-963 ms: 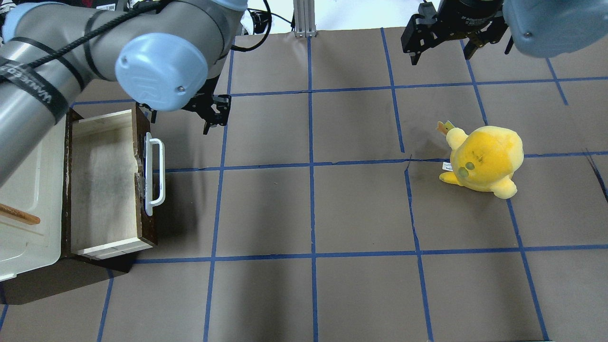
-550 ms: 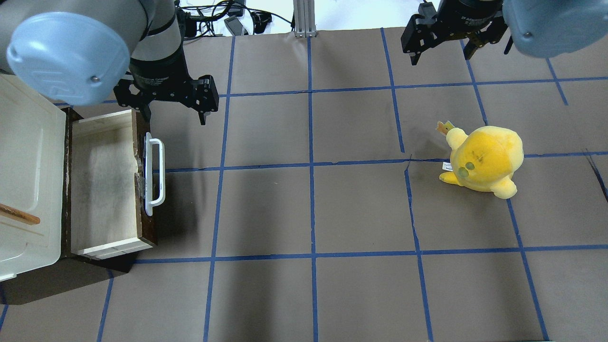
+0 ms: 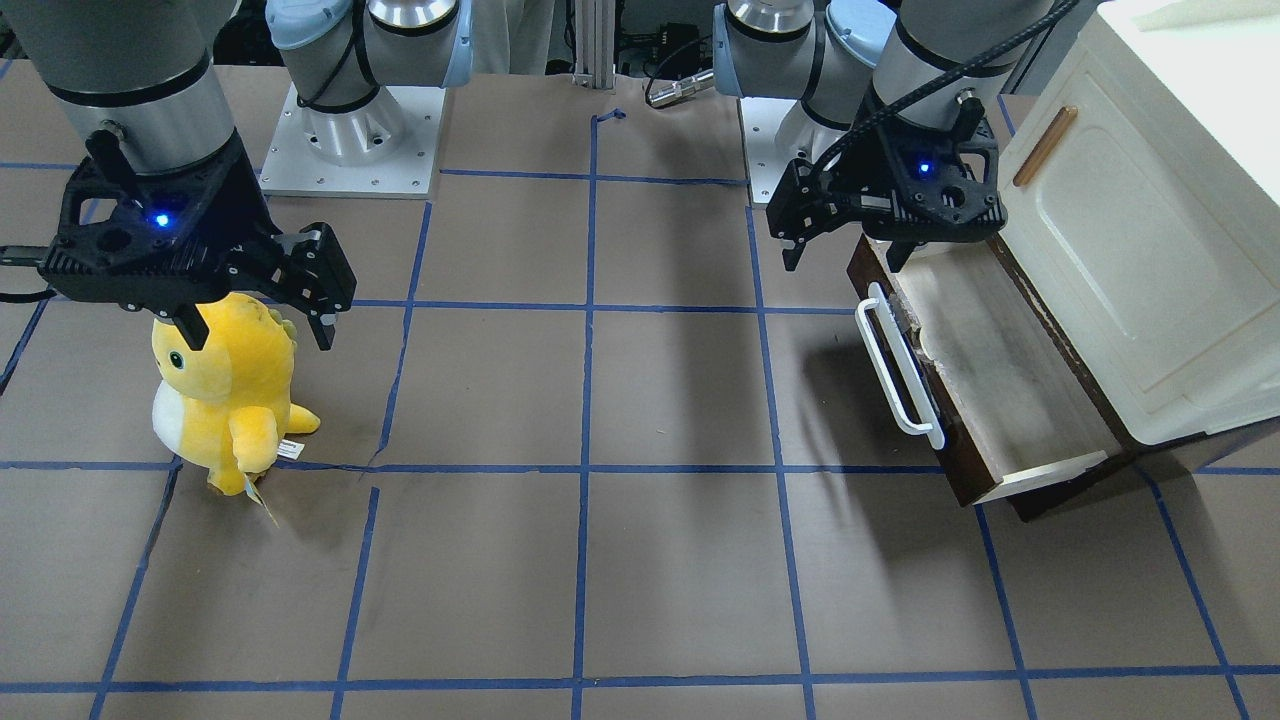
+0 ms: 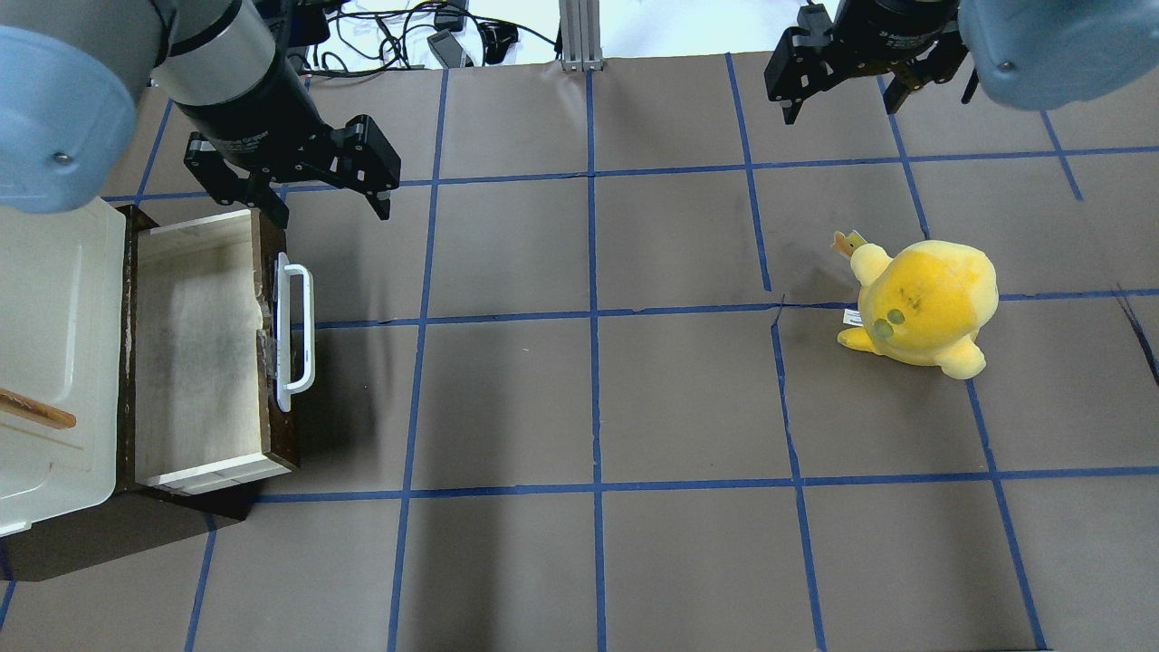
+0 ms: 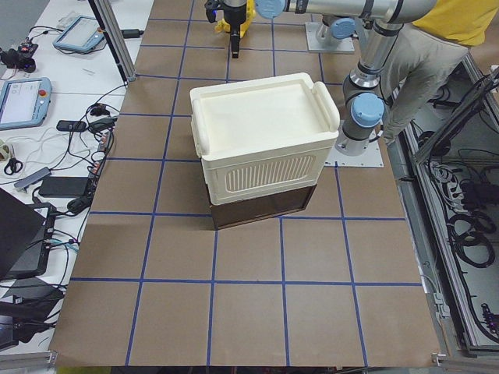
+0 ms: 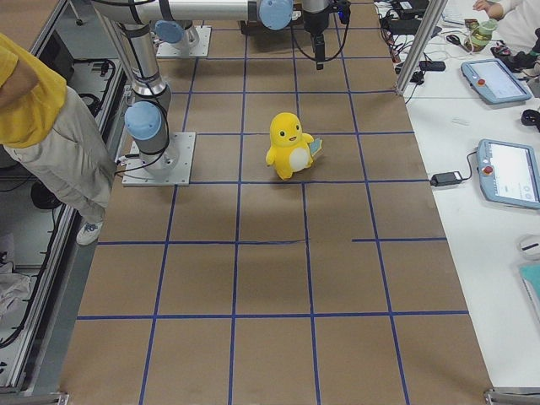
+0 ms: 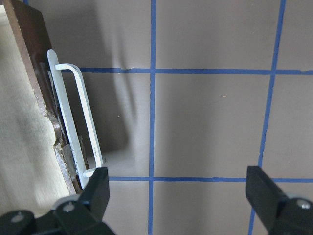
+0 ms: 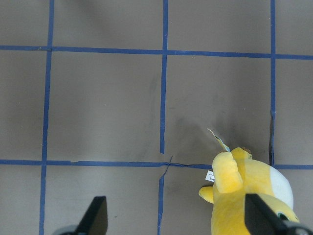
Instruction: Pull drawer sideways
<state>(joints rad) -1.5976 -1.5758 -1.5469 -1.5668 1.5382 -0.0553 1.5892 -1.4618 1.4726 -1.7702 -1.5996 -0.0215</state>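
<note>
The dark brown drawer (image 4: pixel 201 349) stands pulled out from under the cream-white cabinet (image 4: pixel 54 299), its pale interior empty. Its white bar handle (image 4: pixel 297 333) faces the table's middle. The drawer also shows in the front-facing view (image 3: pixel 1005 395) and the handle in the left wrist view (image 7: pixel 78 122). My left gripper (image 4: pixel 328 204) is open and empty, hovering above the drawer's far front corner, apart from the handle; it also shows in the front-facing view (image 3: pixel 842 258). My right gripper (image 4: pixel 842 107) is open and empty, high near the far edge.
A yellow plush toy (image 4: pixel 924 308) stands at the right, below my right gripper (image 3: pixel 260 335). The cabinet has a small brown wooden handle (image 3: pixel 1045 145). The brown table paper carries a blue tape grid. A person in yellow stands by the robot base (image 5: pixel 460 23).
My left gripper has turned and moved up, farther from the handle. The drawer, plush and right arm have not moved.
</note>
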